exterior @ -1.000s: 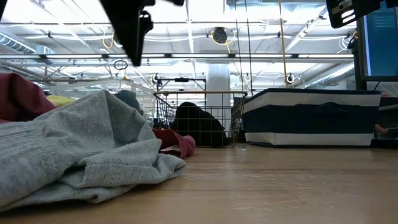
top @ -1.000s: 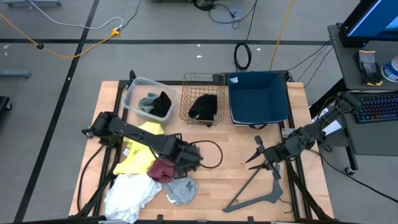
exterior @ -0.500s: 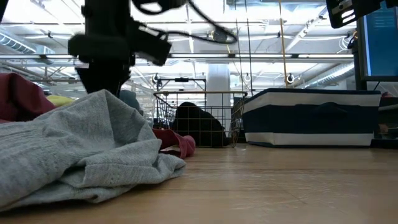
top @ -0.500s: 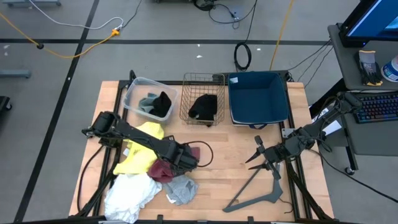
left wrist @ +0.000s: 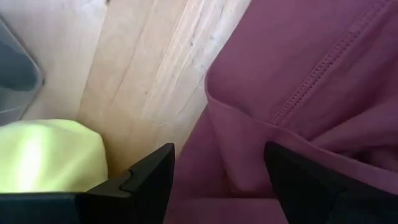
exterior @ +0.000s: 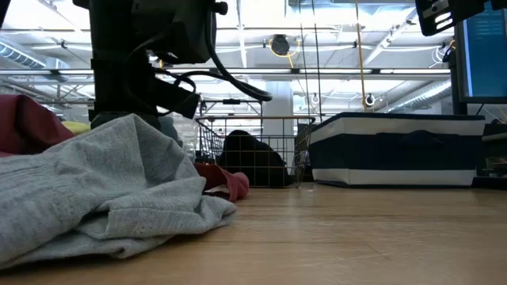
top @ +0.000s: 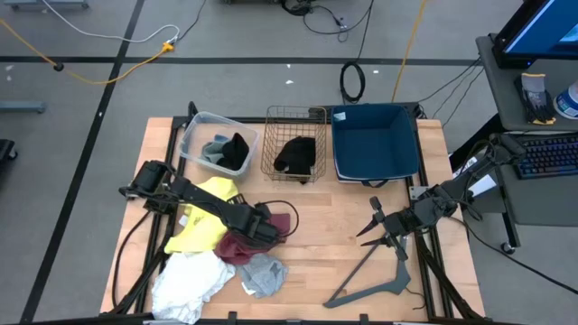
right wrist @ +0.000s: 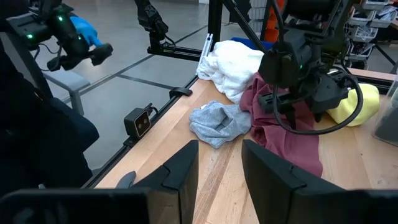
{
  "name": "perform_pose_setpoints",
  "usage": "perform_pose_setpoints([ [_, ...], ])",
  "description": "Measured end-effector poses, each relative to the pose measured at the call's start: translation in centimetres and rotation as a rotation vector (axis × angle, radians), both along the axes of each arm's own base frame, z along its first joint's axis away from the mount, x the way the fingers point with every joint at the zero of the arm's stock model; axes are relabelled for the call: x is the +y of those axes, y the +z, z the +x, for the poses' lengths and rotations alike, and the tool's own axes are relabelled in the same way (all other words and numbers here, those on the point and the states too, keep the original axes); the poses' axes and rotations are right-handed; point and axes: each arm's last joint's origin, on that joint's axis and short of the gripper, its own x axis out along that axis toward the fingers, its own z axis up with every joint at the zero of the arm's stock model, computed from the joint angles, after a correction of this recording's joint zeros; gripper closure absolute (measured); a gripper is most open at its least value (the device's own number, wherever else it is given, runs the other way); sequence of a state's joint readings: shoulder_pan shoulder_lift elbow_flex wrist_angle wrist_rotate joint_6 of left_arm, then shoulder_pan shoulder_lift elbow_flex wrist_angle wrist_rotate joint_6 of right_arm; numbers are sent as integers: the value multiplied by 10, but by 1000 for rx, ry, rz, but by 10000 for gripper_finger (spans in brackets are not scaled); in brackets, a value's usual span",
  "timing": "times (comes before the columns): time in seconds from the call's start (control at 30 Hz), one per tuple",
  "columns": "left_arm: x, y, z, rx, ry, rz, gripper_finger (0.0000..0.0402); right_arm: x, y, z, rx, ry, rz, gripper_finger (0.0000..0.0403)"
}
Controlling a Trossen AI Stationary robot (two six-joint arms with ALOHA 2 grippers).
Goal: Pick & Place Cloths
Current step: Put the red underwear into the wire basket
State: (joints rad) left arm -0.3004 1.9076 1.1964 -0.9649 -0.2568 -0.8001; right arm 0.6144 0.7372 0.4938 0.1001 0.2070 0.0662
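We count four cloths loose on the tabletop toward its left front corner: a yellow cloth point(top: 206, 217), a white cloth point(top: 188, 282), a maroon cloth point(top: 237, 246) and a light grey cloth point(top: 264, 273). Two more sit in containers along the far edge: a black cloth point(top: 295, 154) in the wire basket point(top: 293, 116), and dark and grey-blue fabric in the clear tub point(top: 192, 137). The blue bin point(top: 375, 144) stands beside the basket. The left gripper point(left wrist: 217, 180) is down on the maroon cloth, jaws spread, the fabric lying between them but not pinched. The right gripper point(top: 365, 232) waits near the right edge, high above the grey hanger point(top: 379, 278), its jaws parted and holding nothing
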Motion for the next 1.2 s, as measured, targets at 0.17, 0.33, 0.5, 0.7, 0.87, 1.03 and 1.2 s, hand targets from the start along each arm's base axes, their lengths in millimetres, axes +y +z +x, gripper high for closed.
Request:
perform_pose_setpoints([
  [0.17, 0, -7, 0, -46, -14, -29, 149, 0, 0, 0, -2, 0, 1, 289],
  [0.33, -1, -8, 1, -46, -32, -34, 149, 0, 1, 0, -11, 0, 8, 289],
  [0.5, -1, -9, 2, -43, -70, -50, 178, 0, 3, 0, -23, 0, 17, 289],
  [0.7, -3, -10, 6, -70, -116, -76, 272, 1, 4, 1, -38, 0, 27, 289],
  [0.87, -4, -10, 8, -82, -145, -78, 362, 0, 4, 1, -38, 0, 27, 289],
  [1.03, -4, -10, 8, -81, -156, -62, 389, 1, 4, 1, -38, 0, 27, 289],
  [1.2, -3, -4, 6, -89, -163, -61, 397, 1, 4, 1, -38, 0, 27, 289],
])
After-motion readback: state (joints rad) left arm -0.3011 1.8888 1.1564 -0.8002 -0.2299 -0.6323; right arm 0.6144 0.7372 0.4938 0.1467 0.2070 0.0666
